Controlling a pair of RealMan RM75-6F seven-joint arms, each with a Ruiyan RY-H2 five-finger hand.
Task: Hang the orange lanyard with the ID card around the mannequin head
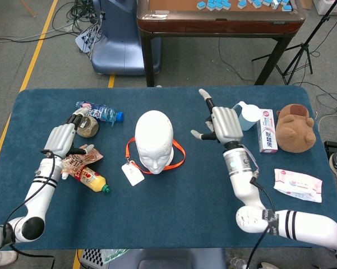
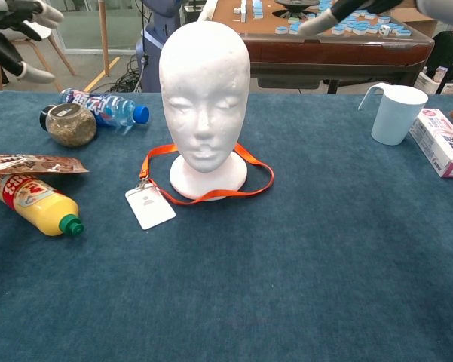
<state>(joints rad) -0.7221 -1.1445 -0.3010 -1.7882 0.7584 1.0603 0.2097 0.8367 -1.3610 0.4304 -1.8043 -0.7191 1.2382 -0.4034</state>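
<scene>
The white mannequin head (image 1: pixel 154 140) (image 2: pixel 204 94) stands upright in the middle of the blue table. The orange lanyard (image 1: pixel 178 156) (image 2: pixel 258 165) lies in a loop on the cloth around its base. Its white ID card (image 1: pixel 133 173) (image 2: pixel 149 206) rests flat at the front left of the base. My left hand (image 1: pixel 61 138) (image 2: pixel 15 34) hovers well to the left of the head, fingers spread and empty. My right hand (image 1: pixel 222 122) (image 2: pixel 339 13) is raised to the right of the head, fingers apart, holding nothing.
On the left lie a water bottle (image 1: pixel 98 111), a jar (image 2: pixel 69 125), a snack packet (image 2: pixel 30 163) and a yellow bottle (image 2: pixel 34 204). On the right stand a pale blue cup (image 2: pixel 394 113), a toothpaste box (image 1: pixel 268 130), a brown plush toy (image 1: pixel 295 128) and a wipes pack (image 1: pixel 297 184).
</scene>
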